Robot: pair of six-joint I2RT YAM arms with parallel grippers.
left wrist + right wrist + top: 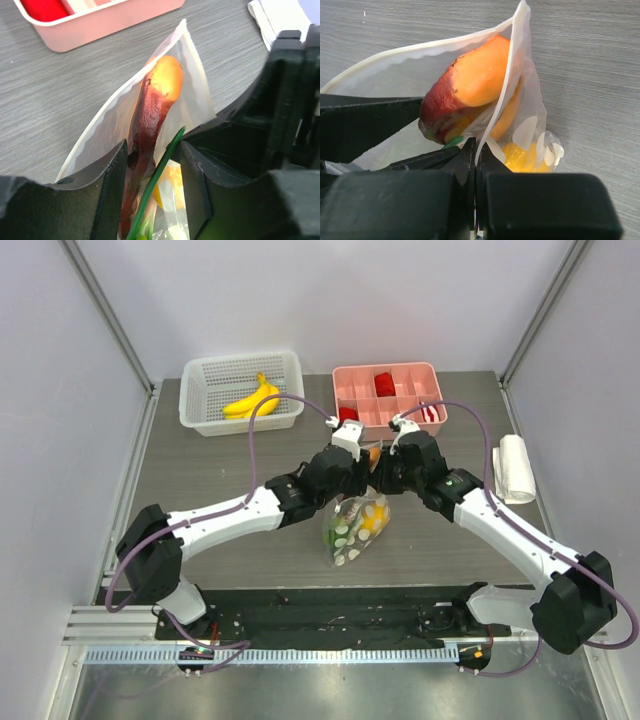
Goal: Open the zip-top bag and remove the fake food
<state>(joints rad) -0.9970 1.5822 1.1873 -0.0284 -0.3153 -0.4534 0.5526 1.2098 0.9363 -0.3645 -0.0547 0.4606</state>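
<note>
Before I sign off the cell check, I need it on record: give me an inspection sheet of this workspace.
Surface: grey wood-grain table.
Job's things: zip-top bag mouth open, sausage piece poking out; bananas in white basket.
Clutter: pink tray with red blocks; white roll at right.
Grippers: left gripper open around sausage piece; right gripper shut on bag edge.
Cables: purple cables arch over both arms.
Surroundings: white walls.

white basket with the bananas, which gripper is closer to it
Left. The left gripper is open at the zip-top bag mid-table, rightward of the white basket; the right gripper pinches that bag's edge from the other side, farther right.
</note>
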